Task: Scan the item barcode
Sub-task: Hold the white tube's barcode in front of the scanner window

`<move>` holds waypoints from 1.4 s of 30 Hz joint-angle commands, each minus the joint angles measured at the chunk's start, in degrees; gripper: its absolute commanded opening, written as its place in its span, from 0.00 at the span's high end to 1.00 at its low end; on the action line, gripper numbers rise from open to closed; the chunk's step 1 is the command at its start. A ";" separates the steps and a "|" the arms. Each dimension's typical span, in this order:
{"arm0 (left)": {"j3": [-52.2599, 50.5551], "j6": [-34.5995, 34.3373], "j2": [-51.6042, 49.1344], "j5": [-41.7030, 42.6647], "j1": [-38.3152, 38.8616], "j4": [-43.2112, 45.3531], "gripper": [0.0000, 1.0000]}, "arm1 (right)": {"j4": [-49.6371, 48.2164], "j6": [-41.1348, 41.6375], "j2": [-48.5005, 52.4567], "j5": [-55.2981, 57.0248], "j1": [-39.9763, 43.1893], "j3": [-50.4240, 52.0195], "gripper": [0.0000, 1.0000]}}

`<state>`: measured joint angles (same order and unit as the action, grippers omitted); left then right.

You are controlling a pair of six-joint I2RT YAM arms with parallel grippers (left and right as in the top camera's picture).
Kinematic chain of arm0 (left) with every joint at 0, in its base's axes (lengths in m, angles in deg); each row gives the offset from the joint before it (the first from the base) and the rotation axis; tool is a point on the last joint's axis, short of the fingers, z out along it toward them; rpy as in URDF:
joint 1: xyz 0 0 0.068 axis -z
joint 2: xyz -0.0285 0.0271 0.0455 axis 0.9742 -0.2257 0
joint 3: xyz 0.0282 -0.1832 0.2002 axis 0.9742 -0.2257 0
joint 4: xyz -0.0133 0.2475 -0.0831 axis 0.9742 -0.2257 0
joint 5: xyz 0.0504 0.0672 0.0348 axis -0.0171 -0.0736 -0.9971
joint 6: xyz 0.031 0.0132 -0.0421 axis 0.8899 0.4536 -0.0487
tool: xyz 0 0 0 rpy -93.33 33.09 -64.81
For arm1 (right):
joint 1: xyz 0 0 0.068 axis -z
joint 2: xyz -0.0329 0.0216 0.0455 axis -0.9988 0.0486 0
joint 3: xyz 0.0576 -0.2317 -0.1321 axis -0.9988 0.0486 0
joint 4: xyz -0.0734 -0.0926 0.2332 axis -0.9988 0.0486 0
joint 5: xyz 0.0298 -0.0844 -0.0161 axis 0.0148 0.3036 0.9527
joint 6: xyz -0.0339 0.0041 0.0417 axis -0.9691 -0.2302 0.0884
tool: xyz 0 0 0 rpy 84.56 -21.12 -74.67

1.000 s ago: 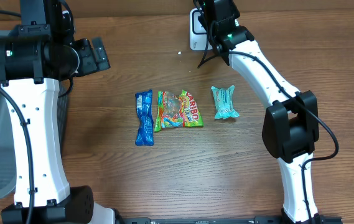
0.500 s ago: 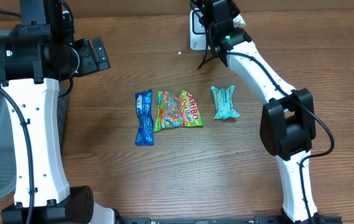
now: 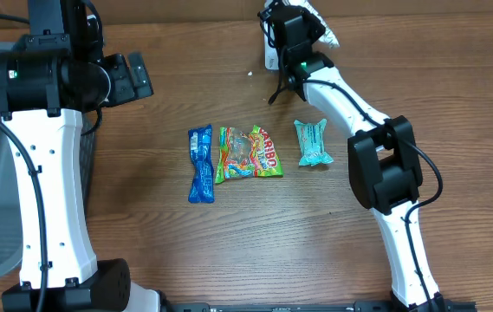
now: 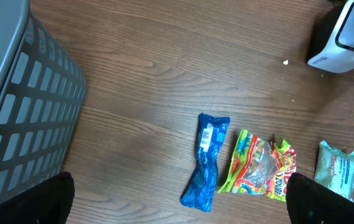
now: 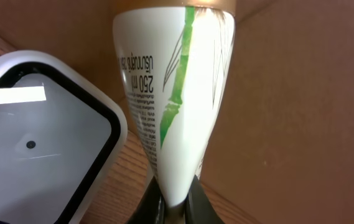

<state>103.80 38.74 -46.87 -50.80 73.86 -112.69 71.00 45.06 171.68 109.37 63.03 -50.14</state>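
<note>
The right jaws are clamped on the flat tail of the tube, which runs straight out ahead of them, its long axis in line with theirs. The scanner window sits just beside it, on their left. No barcode shows; a roll toward the window seems needed. The right arm reaches to the desk's far edge. The left jaws gape wide, well apart.

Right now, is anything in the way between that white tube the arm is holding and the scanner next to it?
Nothing visible stands between them. The right gripper holds the white tube right beside the scanner, its printed side close to the scanner's glass window, with only open space between the two.
</note>
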 commanded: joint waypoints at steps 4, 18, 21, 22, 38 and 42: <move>1.09 0.68 0.17 -0.55 0.11 0.20 0.00 | -0.63 -0.04 -0.50 5.70 -2.45 -1.22 0.96; 1.09 0.68 0.17 -0.57 0.11 0.20 0.00 | 5.70 8.33 -0.50 14.58 -4.72 -1.22 0.96; 1.09 0.68 0.17 -0.55 0.11 0.20 0.00 | 6.12 8.41 -0.50 15.82 -4.72 -1.22 0.96; 1.09 0.68 0.17 -0.55 0.11 0.20 0.00 | 6.01 8.39 -0.50 16.48 -4.72 -1.22 0.96; 1.09 0.68 0.17 -0.57 0.11 0.20 0.00 | 6.14 8.35 -0.50 17.29 -5.07 -1.22 0.96; 1.09 0.68 0.17 -0.57 0.11 0.20 0.00 | 6.16 8.35 -0.50 17.25 -5.22 -1.22 0.96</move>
<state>103.80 38.74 -46.87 -50.80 73.86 -112.69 77.97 52.64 172.05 124.36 57.98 -50.14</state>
